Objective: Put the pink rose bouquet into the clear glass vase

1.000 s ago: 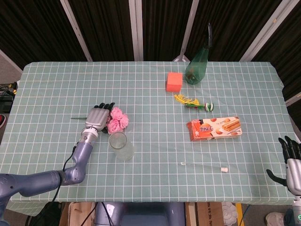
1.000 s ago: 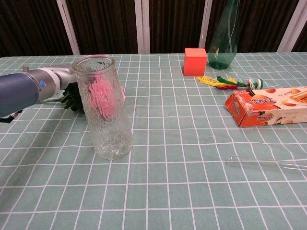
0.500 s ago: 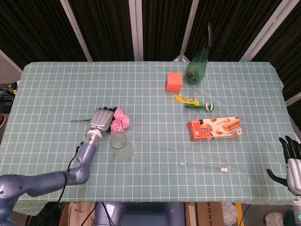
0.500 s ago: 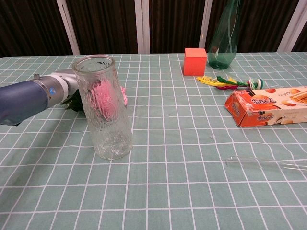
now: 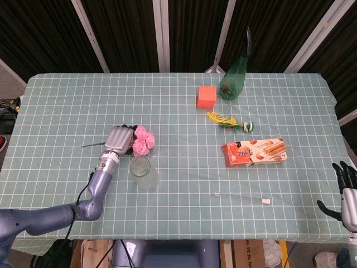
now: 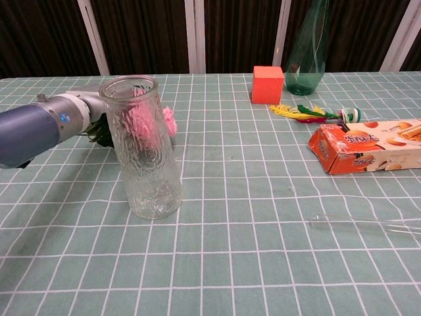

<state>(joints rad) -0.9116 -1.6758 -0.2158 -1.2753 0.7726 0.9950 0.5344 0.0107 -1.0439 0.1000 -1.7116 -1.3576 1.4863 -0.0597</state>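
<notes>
- So my left hand (image 5: 118, 140) now has the pink rose bouquet (image 5: 142, 139) in its grip, fingers wrapped round the stem end. A sec ago it was just lying over the flowers.
- Bouquet's shifted a bit vs a sec ago. In chest view the blooms sit higher behind the glass, so prob lifting off the table (image 5: 67, 106), can't be 100% sure tho.
- Clear glass vase (image 5: 142, 172) stands upright just in front of the flowers, nothing in it yet, hasn't budged.
- Right hand (image 5: 347, 195) is way off at the table's edge, fingers apart, holding nothing.
- Imo grasp is done. Next: raise, tip stem down, aim for the vase mouth.
</notes>
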